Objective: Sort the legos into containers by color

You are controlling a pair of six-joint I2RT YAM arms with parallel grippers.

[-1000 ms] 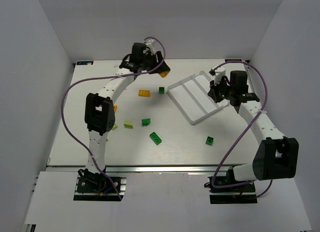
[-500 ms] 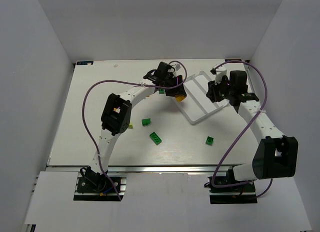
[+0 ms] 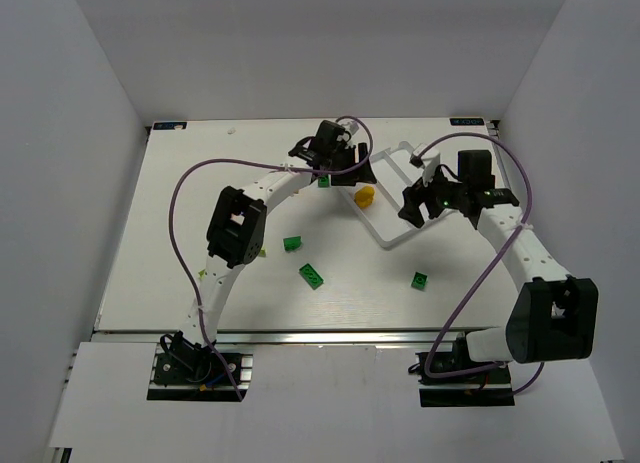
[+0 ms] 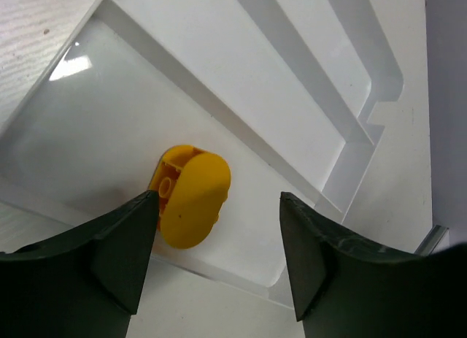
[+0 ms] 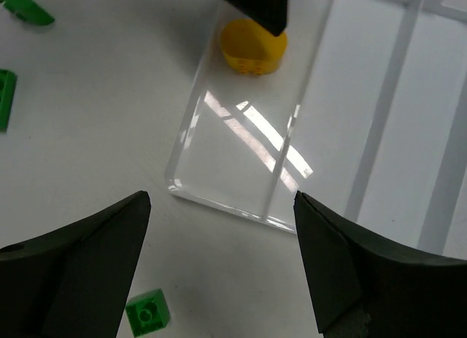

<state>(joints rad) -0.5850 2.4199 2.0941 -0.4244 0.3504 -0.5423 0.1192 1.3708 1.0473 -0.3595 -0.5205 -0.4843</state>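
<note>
White table (image 3: pixel 360 303) — plain pale walls (image 3: pixel 320 53) on three sides, seemingly even light

Bright, even overhead light, soft shadows, white glare streaks on the tray (image 5: pixel 248 126).

Two arms, left arm (image 3: pixel 275 186) and right arm (image 3: pixel 520 251) – same build. White tube links, black boxy joint housings, biggest at elbow. Purple cables (image 3: pixel 172 203) loop loose off each arm, tied down at links. Black bases (image 3: pixel 190 365), small wiring at foot. Pincer fingers (image 4: pixel 117 258) dark, matte, wedge-shaped – edges slightly scuffed, greyish.
</note>
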